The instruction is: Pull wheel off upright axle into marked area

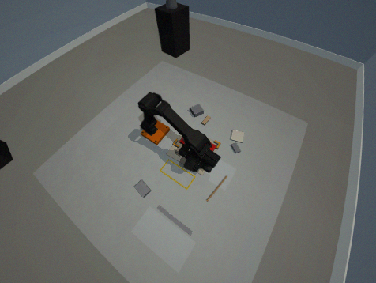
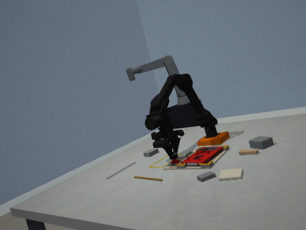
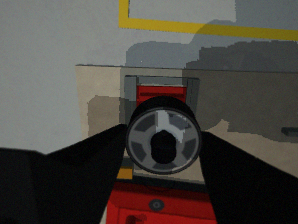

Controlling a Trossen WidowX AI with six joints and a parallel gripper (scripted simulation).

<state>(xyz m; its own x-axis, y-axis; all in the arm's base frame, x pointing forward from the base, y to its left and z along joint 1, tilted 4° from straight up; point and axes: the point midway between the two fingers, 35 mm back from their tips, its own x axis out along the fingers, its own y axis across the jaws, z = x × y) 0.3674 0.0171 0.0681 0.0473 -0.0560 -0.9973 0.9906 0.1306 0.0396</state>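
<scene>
The wheel point(image 3: 137, 152), a dark ring with grey spokes, is between the fingertips in the wrist view, around the dark axle point(image 3: 163, 149). The red axle base point(image 2: 174, 161) point(image 3: 161, 93) is just below it, on the beige board point(image 3: 102, 82). My gripper point(image 3: 162, 135) point(image 2: 173, 157) is shut on the wheel, low over the base. In the top view the arm hides wheel and axle. Whether the wheel has risen along the axle cannot be told. The marked area, a yellow outline point(image 1: 173, 179) point(image 2: 155, 167) point(image 3: 150, 24), lies beside the board.
A red panel point(image 2: 199, 157) point(image 3: 175, 205) with orange corner brackets lies beside the axle base. A grey block point(image 1: 142, 188) point(image 2: 151, 152), a thin wooden stick point(image 1: 216, 188) point(image 2: 148, 178) and a grey strip point(image 1: 174, 220) point(image 2: 121, 170) lie around the marked area. Several other blocks lie beyond the panel.
</scene>
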